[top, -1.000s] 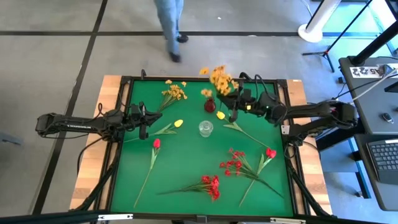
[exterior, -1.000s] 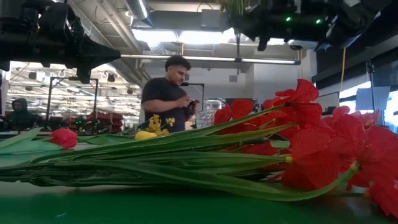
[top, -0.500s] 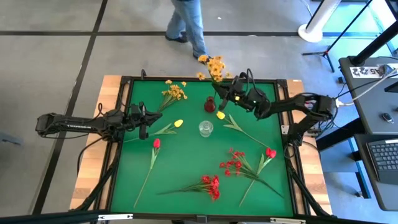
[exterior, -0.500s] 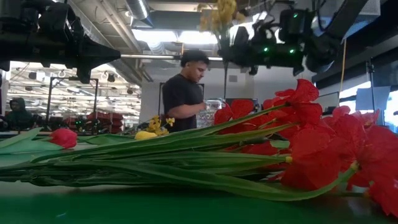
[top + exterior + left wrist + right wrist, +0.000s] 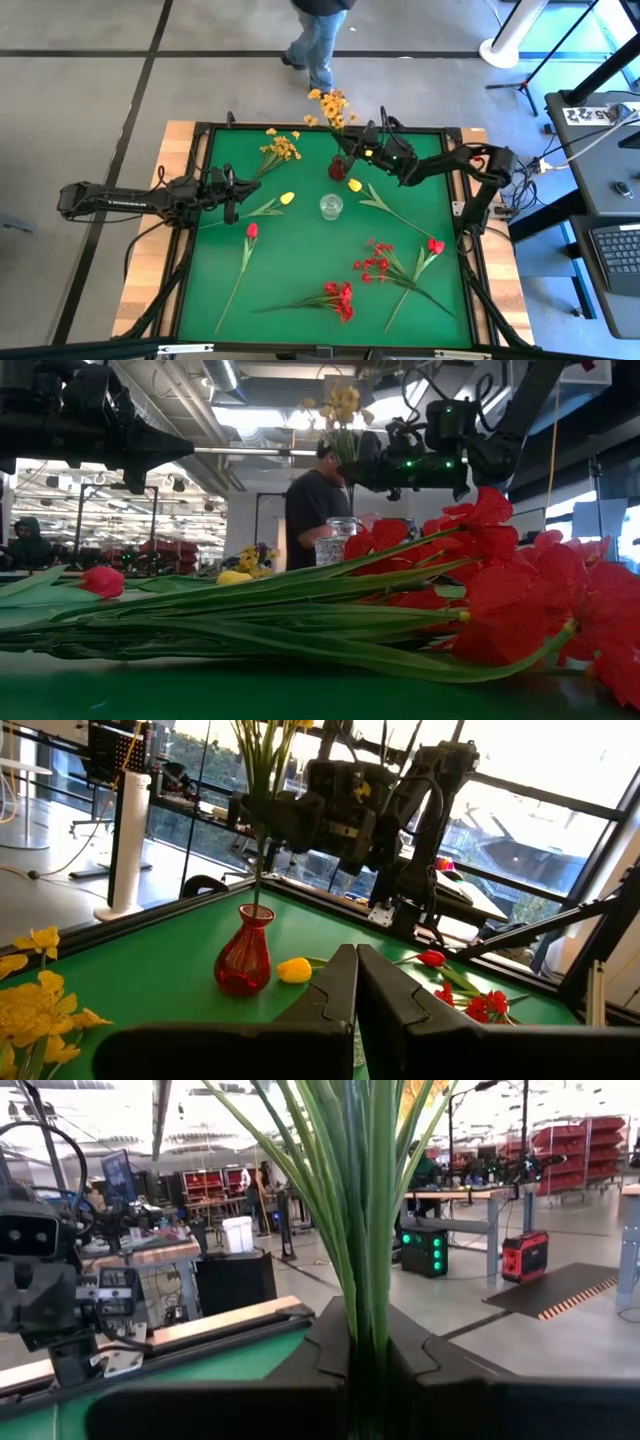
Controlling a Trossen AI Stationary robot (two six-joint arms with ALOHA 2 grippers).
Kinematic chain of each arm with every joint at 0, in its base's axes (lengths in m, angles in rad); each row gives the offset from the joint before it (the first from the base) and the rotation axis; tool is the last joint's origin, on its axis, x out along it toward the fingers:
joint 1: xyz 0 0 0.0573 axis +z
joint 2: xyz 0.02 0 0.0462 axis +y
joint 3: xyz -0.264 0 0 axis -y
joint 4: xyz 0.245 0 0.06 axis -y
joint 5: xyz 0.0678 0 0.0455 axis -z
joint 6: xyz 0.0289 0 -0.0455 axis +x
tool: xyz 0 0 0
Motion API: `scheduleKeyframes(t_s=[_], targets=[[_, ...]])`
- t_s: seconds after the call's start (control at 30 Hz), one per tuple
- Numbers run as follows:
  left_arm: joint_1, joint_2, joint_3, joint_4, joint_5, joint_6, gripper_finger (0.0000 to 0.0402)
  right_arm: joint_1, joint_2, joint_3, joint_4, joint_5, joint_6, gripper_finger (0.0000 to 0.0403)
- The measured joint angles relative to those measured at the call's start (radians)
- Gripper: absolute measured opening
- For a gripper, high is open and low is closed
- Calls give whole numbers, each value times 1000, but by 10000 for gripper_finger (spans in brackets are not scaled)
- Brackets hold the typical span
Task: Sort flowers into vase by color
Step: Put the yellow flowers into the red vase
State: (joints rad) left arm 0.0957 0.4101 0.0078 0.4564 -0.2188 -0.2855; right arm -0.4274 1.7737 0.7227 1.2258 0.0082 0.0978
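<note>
Directly beneath the right gripper point(image 5: 354, 152), whose fingers are clamped on the green stems of a yellow-orange blossom spray point(image 5: 331, 105), stands a small red glass vase point(image 5: 338, 168); the stems hang upright over the vase mouth, with a yellow tulip point(image 5: 355, 185) lying just beside it. Farther from that gripper sits a clear glass vase point(image 5: 331, 206); the left gripper point(image 5: 229, 198) hovers with fingers pressed together above a second yellow tulip point(image 5: 287, 198), while red tulips point(image 5: 251, 231) and red small-blossom clusters point(image 5: 340, 296) lie well apart on the green table mat point(image 5: 300, 262).

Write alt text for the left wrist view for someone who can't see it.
The right hand holds a yellow flower spray upright, its stem reaching down to the mouth of a red vase on the green table. A yellow tulip lies beside the vase; the left hand, shut and empty, fills the foreground.
</note>
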Motion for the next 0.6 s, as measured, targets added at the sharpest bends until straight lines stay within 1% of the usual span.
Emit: scheduleKeyframes(t_s=[0.07,0.33,0.6], targets=[[0,0,0,0,0,0,0,0,4,0,0,0,0,19],[0,0,0,0,0,0,0,0,5,0,-44,0,1,54],[0,0,0,0,0,0,0,1,5,0,-60,0,0,55]])
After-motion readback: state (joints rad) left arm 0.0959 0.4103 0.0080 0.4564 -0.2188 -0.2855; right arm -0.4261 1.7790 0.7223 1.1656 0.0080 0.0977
